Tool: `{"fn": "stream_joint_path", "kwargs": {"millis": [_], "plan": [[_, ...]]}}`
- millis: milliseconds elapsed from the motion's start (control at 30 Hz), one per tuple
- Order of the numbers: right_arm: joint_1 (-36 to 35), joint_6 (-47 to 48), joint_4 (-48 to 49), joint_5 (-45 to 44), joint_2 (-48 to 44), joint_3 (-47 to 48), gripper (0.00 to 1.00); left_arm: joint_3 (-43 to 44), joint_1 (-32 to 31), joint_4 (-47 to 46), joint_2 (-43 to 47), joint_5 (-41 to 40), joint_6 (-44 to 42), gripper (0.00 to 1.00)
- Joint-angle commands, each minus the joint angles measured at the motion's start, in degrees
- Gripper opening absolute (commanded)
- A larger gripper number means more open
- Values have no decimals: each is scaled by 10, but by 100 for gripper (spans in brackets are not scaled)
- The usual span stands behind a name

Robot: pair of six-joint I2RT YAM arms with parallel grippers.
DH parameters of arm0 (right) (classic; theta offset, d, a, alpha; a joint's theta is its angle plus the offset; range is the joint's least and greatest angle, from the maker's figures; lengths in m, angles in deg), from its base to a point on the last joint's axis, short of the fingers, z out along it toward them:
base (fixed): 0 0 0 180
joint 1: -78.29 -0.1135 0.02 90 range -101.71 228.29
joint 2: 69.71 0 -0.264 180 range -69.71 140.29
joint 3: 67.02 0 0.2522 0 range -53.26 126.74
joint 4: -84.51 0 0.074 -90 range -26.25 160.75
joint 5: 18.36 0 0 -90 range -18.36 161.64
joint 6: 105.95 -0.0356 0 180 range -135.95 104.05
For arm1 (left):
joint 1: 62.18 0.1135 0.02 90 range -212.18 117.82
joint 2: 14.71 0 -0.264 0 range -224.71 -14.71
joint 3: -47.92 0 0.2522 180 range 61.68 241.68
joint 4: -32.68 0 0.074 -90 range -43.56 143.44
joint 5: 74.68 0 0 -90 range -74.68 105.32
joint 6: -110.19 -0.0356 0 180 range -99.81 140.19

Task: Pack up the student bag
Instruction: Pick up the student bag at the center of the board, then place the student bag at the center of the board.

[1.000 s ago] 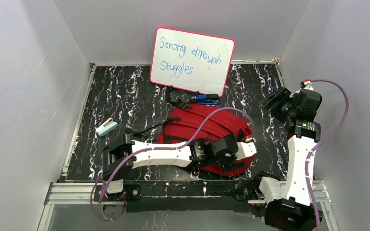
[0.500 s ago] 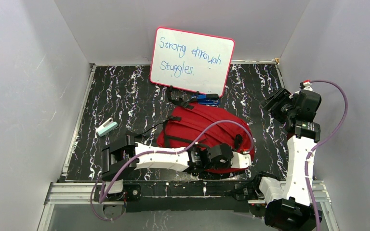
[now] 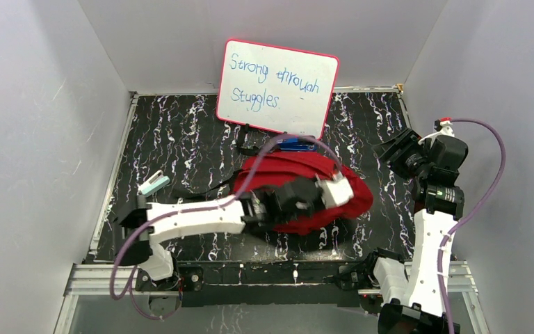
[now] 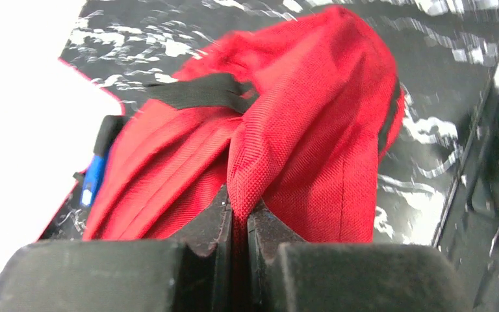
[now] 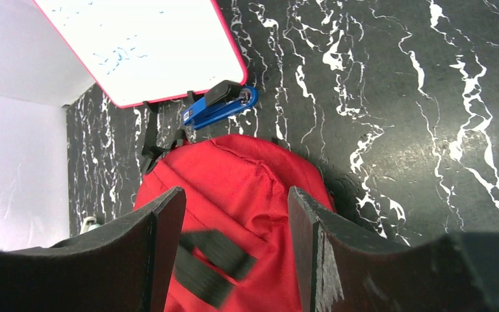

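A: Overhead: the student bag lies on the desk, with the left gripper at its right end.
B: Left wrist: jaws clenched on a thin fold of its fabric; lifting could slip it free.
A: Right wrist: the right gripper hovers released above, so no backup.

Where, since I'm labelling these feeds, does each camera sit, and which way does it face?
Top: fixed above and behind the bases, looking down at table, bag and whiteboard; left arm and right arm show.
Left wrist: looking along the left pincer, shut on a bag fold.
Right wrist: held high, looking down past the open right pincer at bag, whiteboard, blue item.
Shared: all three show the bag.
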Motion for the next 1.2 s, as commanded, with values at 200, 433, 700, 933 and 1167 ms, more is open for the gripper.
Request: {"fn": "stream_joint_path", "kwargs": {"millis": [200,433,700,933,1167], "plan": [[5,-26,40,42,-29,-23,67,172,164,65,119,77,143,0],[5,-24,38,41,-31,-24,67,297,171,63,68,122,222,0],[5,-23,42,44,-33,-37,67,134,361,16,225,70,344,0],[5,-24,49,53,-28,-44,67,4,554,79,326,0,372,0],[4,-15,43,51,-20,-38,67,-103,665,96,349,-55,378,0]]}}
